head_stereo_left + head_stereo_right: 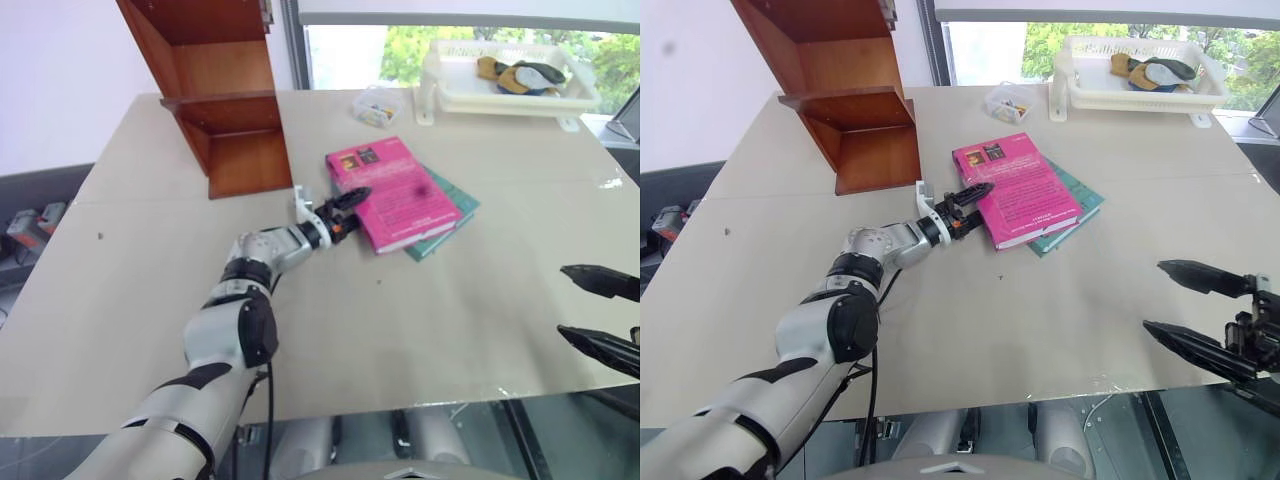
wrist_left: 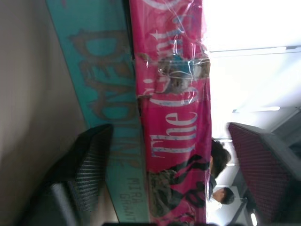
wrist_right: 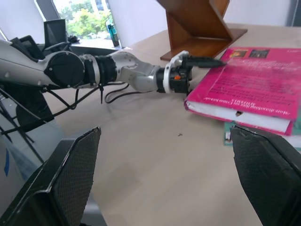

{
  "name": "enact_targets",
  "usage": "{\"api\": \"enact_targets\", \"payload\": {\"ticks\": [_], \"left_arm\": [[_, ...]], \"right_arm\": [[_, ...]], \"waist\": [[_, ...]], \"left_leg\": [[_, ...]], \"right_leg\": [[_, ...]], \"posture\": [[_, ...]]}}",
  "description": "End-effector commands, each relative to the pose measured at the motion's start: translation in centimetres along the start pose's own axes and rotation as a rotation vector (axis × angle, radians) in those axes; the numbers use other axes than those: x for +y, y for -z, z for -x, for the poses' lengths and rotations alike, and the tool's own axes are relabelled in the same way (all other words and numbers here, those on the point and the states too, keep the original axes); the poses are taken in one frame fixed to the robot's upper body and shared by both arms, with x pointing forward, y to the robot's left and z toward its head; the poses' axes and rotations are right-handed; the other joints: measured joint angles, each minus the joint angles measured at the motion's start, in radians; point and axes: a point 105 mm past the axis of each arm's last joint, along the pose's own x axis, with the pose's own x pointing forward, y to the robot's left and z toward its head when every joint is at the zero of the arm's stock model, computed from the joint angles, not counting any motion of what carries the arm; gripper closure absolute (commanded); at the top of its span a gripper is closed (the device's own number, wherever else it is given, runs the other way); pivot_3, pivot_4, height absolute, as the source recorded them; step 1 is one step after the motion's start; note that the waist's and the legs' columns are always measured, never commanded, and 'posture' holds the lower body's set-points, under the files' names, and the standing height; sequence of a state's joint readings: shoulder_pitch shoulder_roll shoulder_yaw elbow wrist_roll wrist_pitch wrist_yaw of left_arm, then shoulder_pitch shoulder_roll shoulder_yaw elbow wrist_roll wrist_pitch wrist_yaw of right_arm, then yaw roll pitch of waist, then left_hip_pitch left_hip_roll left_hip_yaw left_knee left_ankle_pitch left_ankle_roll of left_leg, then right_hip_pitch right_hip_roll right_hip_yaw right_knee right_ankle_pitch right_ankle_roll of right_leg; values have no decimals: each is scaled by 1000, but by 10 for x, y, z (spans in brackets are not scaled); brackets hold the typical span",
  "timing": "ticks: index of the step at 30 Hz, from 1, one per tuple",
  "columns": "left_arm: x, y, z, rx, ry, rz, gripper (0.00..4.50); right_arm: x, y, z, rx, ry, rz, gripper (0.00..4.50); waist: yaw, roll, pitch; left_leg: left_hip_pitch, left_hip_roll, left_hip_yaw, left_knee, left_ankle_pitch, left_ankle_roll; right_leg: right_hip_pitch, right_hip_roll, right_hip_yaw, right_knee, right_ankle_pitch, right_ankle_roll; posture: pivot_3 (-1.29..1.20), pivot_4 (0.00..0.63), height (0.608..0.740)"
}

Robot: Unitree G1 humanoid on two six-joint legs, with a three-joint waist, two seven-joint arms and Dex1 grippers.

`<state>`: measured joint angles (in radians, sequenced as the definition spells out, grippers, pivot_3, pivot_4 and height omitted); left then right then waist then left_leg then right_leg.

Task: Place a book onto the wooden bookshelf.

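The pink book [image 1: 395, 193] lies flat on a teal-green book [image 1: 448, 222], around the middle of the surface [image 1: 420, 330]. The left tool [image 1: 350, 201] is at the pink book's spine edge, one finger over the cover and one below, straddling the spine with gaps on both sides. The wooden bookshelf [image 1: 215, 90] stands toward the far left corner. The right tool [image 1: 1180, 305] hovers wide open at the near right edge, holding nothing.

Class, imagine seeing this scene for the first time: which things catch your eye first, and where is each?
The bright pink book lies mid-table on a teal-green book, with the left gripper straddling its left edge. The wooden bookshelf stands at the table's far left, a white plastic tray at the far right.
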<state>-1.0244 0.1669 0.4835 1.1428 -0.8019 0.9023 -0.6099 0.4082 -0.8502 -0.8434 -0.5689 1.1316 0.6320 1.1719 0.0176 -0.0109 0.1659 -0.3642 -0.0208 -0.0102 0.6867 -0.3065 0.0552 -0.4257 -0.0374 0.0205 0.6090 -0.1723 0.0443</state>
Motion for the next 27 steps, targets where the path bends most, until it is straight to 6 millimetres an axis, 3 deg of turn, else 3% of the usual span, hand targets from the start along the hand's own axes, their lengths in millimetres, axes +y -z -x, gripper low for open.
{"api": "enact_targets", "payload": {"ticks": [1, 2, 3, 4, 6, 12, 17, 23, 27], "left_arm": [[0, 8, -4, 24, 17, 32, 2248], [1, 8, -4, 25, 17, 33, 2470], [1, 8, -3, 25, 15, 35, 3177], [1, 7, -3, 24, 16, 36, 3527], [-1, 6, -3, 23, 24, 38, 3913], [-22, -3, -2, 16, 92, 24, 3920], [-56, -5, 2, 30, 188, -48, 3920], [-129, 31, -7, 99, 287, -442, 3920], [-186, 47, -19, 59, 329, -854, 3920]], "right_arm": [[3, -9, 4, -21, -4, 32, 0], [3, -9, 4, -21, -3, 35, 0], [2, -9, 5, -21, -2, 37, 0], [1, -9, 5, -22, 0, 39, 0], [-1, -9, 5, -22, 6, 44, 0], [-15, -5, 12, -4, 71, 73, 0], [-23, -3, 25, 0, 117, 73, 0], [-45, -9, 43, -41, 194, 89, 0], [-63, -18, 59, -95, 236, 91, 0]], "waist": [[0, 0, 0], [0, 0, 0], [0, 0, 0], [0, 0, 0], [0, 0, 0], [0, 0, 0], [-3, -1, 0], [0, -1, 0], [3, -1, 1]], "left_leg": [[0, 0, 0, 0, 0, 0], [0, 0, 0, 0, 0, 0], [0, 0, 0, 0, 0, 0], [0, 0, 0, 0, 0, 0], [0, 0, 0, 0, 0, 0], [0, 0, 0, 0, 0, 0], [-4, 0, 0, 0, 2, -4], [-12, 0, -2, 0, 3, -5], [-15, -3, -3, 0, 3, -6]], "right_leg": [[0, 0, 0, 0, 0, 0], [0, 0, 0, 0, 0, 0], [0, 0, 0, 0, 0, 0], [0, 0, 0, 0, 0, 0], [0, 0, 0, 0, 0, 0], [0, 0, 0, 0, 0, 0], [-4, -1, 0, 0, 0, 0], [-10, -8, 2, 0, 1, 0], [-12, -8, 1, 0, 1, 0]], "posture": [[0, 150, 740], [0, 150, 740], [0, 150, 740], [0, 150, 740], [0, 150, 740], [0, 150, 740], [0, 150, 740], [0, 150, 740], [0, 150, 740]]}}
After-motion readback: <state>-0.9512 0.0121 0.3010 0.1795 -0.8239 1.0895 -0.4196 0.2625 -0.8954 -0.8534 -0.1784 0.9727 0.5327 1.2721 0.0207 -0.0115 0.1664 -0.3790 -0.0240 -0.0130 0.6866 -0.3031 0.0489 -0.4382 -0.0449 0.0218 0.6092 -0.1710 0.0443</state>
